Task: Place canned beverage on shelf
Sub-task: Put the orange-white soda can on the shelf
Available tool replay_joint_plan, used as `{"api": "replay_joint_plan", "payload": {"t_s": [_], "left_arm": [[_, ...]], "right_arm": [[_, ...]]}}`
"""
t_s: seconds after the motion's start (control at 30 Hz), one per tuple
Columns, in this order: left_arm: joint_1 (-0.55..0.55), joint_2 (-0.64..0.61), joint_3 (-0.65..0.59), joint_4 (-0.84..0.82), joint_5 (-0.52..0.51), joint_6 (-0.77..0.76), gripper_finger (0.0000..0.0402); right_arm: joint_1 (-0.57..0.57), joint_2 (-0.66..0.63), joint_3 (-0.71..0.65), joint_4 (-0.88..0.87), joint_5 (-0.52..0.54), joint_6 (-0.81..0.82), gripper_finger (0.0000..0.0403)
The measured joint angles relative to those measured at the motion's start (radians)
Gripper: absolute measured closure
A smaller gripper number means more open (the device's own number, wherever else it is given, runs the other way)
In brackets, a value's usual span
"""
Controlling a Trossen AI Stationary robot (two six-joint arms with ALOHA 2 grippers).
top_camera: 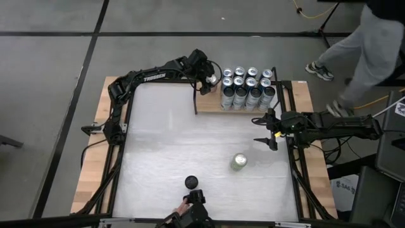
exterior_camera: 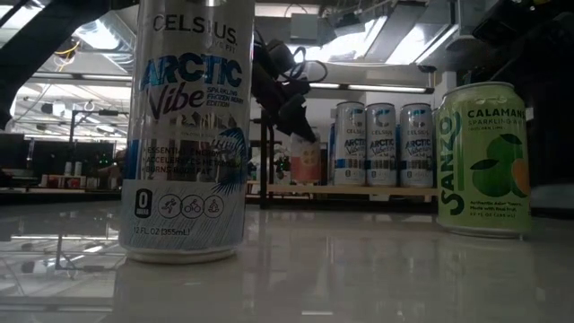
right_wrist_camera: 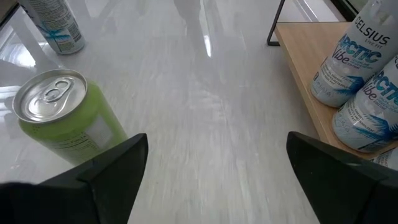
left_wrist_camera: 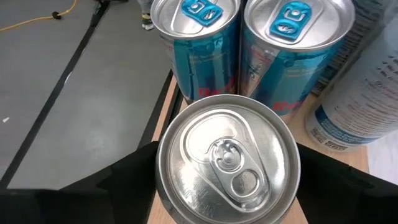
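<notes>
The bench has a pale, glossy top, and the two dark arms reach in from its left and right sides. A person in grey trousers walks on the floor beyond the far right corner.

The shelf lies along the far edge of the bench, right of the middle, with its long side parallel to that edge. It carries blue and white cans in three rows, all upright with the tops facing up; from the low view they stand close, side by side.

The left gripper is at the left end of the shelf, just beside those cans. It is pinching a silver-topped can between its fingers. This can stands upright, long axis vertical, and its pull tab points toward the wrist camera. Two cans with blue tabs are just behind it. Whether its base already touches the board, I cannot tell.

The right gripper is near the right edge of the bench, in front of the shelf, with its fingers spread wide and nothing between them. Near it a green can stands upright on the bench, right of the centre. One more blue and white can stands upright near the front edge, at the middle.
</notes>
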Motion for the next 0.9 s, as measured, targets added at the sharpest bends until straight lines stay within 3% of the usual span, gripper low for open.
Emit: {"api": "replay_joint_plan", "payload": {"t_s": [0.17, 0.9], "left_arm": [[-0.002, 0.0, 0.0, 0.004, -0.04, 0.0, 0.0085], [-0.002, 0.0, 0.0, 0.009, -0.042, 0.001, 0.0084]], "right_arm": [[0.0, 0.0, 0.0, 0.0, 0.0, 0.0, 0.0031], [0.0, 0.0, 0.0, 0.0, 0.0, 0.0, 0.0031]]}}
